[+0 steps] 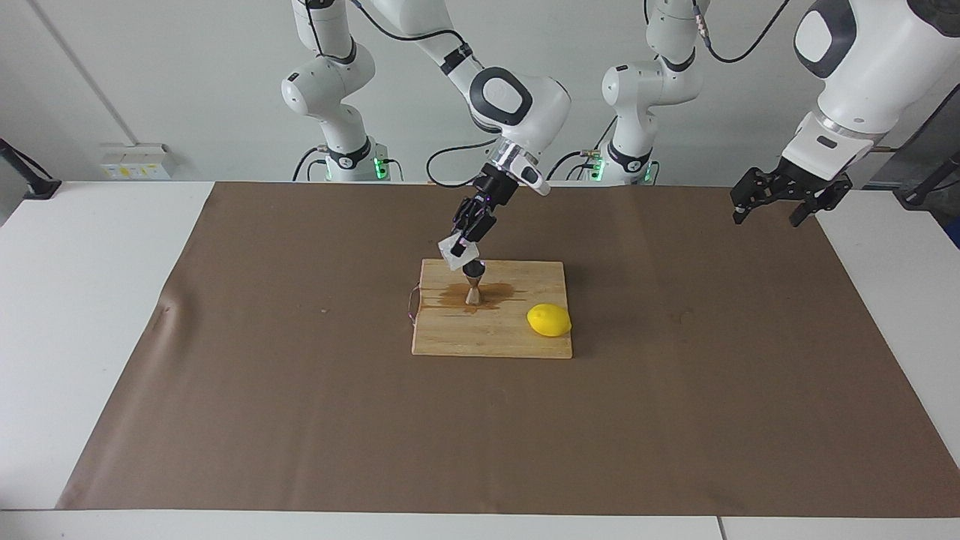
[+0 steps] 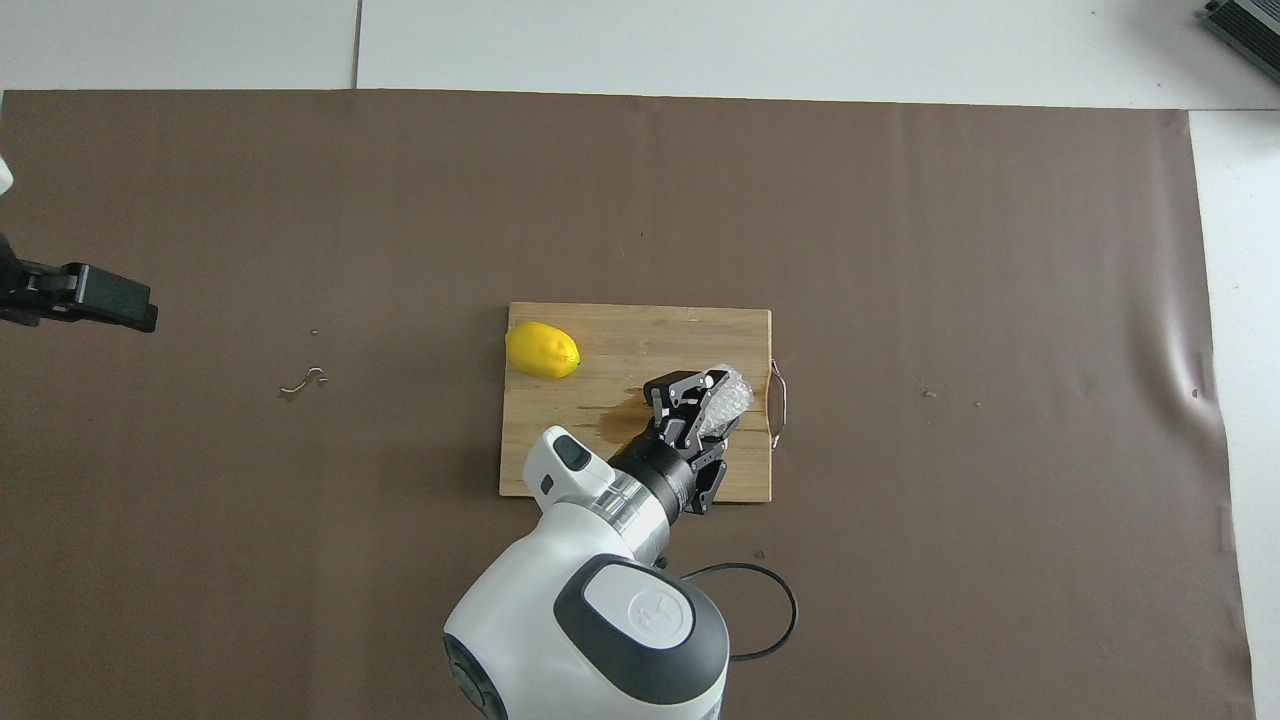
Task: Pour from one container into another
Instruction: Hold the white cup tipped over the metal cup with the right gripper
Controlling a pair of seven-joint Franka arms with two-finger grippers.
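A small whitish crinkled cup (image 1: 451, 255) (image 2: 732, 399) hangs tilted in my right gripper (image 1: 458, 251) (image 2: 716, 401), which is shut on it. Directly below it the little metal jigger (image 1: 473, 285) stands upright on the wooden cutting board (image 1: 495, 339) (image 2: 640, 330), in a brown puddle (image 1: 448, 296) (image 2: 612, 427). In the overhead view the gripper hides the jigger. My left gripper (image 1: 768, 218) (image 2: 100, 300) waits open and empty, raised over the brown mat at the left arm's end of the table.
A yellow lemon (image 1: 548, 320) (image 2: 542, 350) lies on the board's corner toward the left arm's end, farther from the robots than the jigger. A wire handle (image 1: 411, 306) (image 2: 779, 399) sticks out from the board's other end. A small spill mark (image 2: 303, 380) stains the mat.
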